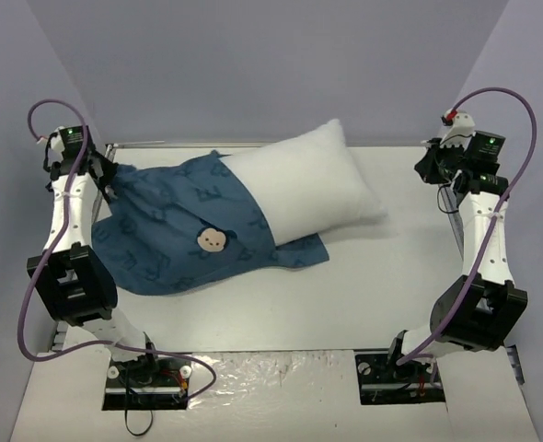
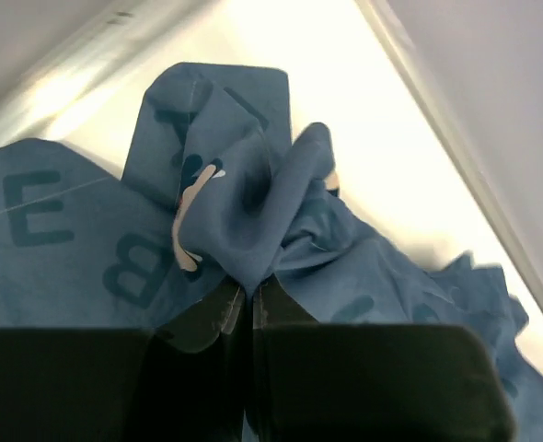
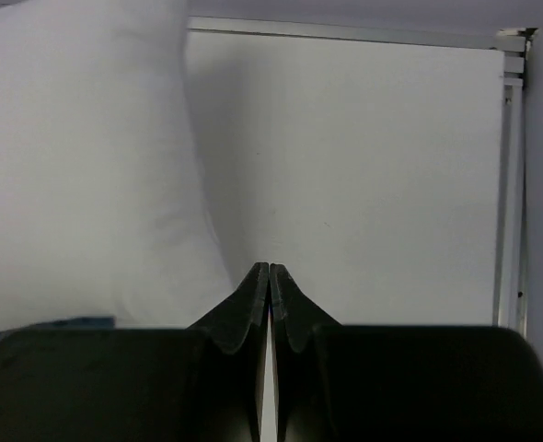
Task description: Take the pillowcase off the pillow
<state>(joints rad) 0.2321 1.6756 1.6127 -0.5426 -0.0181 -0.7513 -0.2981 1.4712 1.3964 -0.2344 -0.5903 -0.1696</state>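
The teal-blue pillowcase [image 1: 175, 230] covers the left part of the white pillow [image 1: 308, 189], whose right half sticks out bare across the table. At the far left, my left gripper [image 1: 109, 175] is shut on a bunched fold of the pillowcase [image 2: 253, 221]; the fabric rises from between its jaws [image 2: 250, 287]. My right gripper [image 1: 434, 158] hangs at the far right, apart from the pillow. In its wrist view its jaws [image 3: 269, 269] are shut with nothing between them, and the pillow [image 3: 78, 166] fills the left.
A metal rail [image 1: 161, 145] runs along the table's back edge and another rail [image 3: 509, 184] down the right side. The booth walls [image 1: 271, 55] stand close behind. A monkey-face print [image 1: 211, 240] shows on the pillowcase.
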